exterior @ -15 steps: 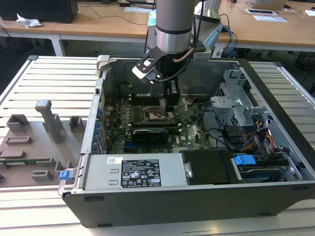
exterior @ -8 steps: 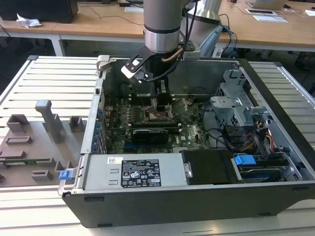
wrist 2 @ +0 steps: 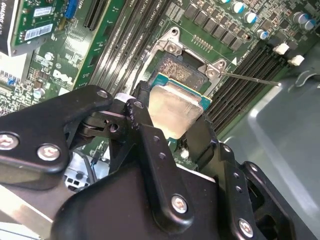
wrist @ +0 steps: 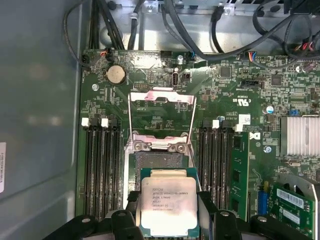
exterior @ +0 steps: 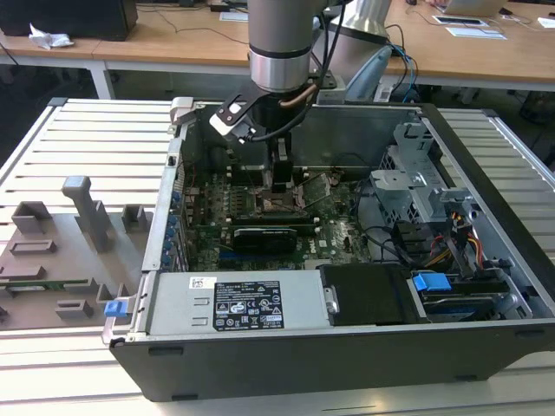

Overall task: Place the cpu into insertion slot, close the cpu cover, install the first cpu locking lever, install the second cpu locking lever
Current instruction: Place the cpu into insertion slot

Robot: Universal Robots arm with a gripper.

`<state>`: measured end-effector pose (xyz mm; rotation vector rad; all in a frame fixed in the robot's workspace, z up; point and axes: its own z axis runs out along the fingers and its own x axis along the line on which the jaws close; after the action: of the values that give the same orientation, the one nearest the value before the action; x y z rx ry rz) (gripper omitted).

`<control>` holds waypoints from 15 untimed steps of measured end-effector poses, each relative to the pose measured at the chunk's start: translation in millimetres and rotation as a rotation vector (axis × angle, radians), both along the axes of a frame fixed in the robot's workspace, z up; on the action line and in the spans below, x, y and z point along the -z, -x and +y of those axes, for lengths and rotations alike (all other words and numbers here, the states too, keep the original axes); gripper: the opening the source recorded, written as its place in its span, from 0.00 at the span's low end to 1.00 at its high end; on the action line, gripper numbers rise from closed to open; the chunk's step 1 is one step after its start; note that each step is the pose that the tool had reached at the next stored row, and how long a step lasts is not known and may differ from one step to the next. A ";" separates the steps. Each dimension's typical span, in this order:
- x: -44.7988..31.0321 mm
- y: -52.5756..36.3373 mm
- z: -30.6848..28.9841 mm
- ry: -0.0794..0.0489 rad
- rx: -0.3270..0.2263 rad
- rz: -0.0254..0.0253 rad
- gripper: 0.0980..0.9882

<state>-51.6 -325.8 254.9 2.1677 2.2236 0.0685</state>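
**Cpu held over the slot, not yet seated**

The first step was in hand. The pincer [wrist: 168, 212] was clamped on the cpu [wrist: 167, 205], one finger on each of two opposite edges, with the silvery top facing the first wrist camera. The cpu hung partly over the slot [wrist: 157, 161], and a strip of the brownish pin field lay bare beside it. It seemed to sit just above the frame and off-centre, though I could not tell whether a corner touched it.

The cover [wrist: 161, 96] stood swung up on its hinge, its window open. In the second wrist view a thin lever [wrist 2: 250, 78] stuck out free beside the slot. Cover and levers were therefore not yet done.

In my judgement, seating the cpu would call for it to be square and centred over the pin field and level with the board [wrist: 235, 100]. It would have to be let down gently with no sideways slide, since the pins looked easy to bend.

In the exterior view the arm [exterior: 279, 43] stood plumb at the upper centre of the frame. Its wrist was vertical, and the pincer pointed straight down into the open case [exterior: 347, 364] at mid-picture. The case lay on a slatted bench [exterior: 87, 139].
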 end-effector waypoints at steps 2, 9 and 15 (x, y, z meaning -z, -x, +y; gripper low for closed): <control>2.1 0.2 0.0 0.000 0.000 0.0000 0.50; 13.2 0.8 0.0 0.000 0.000 0.0000 0.50; 19.6 1.0 0.0 0.000 0.000 0.0000 0.50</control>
<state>-52.6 -325.8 235.3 2.1678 2.2236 0.0686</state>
